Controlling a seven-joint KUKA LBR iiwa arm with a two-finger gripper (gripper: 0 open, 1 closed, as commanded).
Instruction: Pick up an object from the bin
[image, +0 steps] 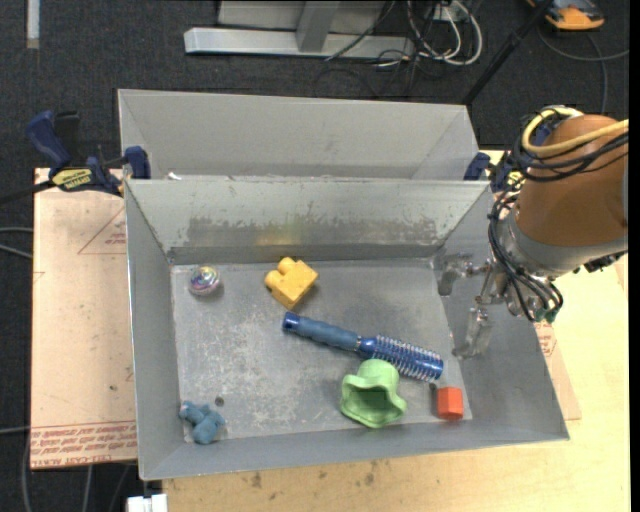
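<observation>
My gripper (463, 310) hangs by the bin's right wall, open, with bare bin floor between its fingers. Just left of and below it lies a blue hairbrush (360, 345), its bristled head pointing toward the gripper. A small orange block (449, 401) sits below the gripper near the bin's front right corner. A green soft cup-like thing (372, 393) rests against the front of the brush head. The gripper touches none of them.
A yellow block (291, 281) lies near the back wall, a shiny little ball (205, 281) at the back left, and a blue-grey lump (203, 421) in the front left corner. The arm with its orange cover comes in over the right rim.
</observation>
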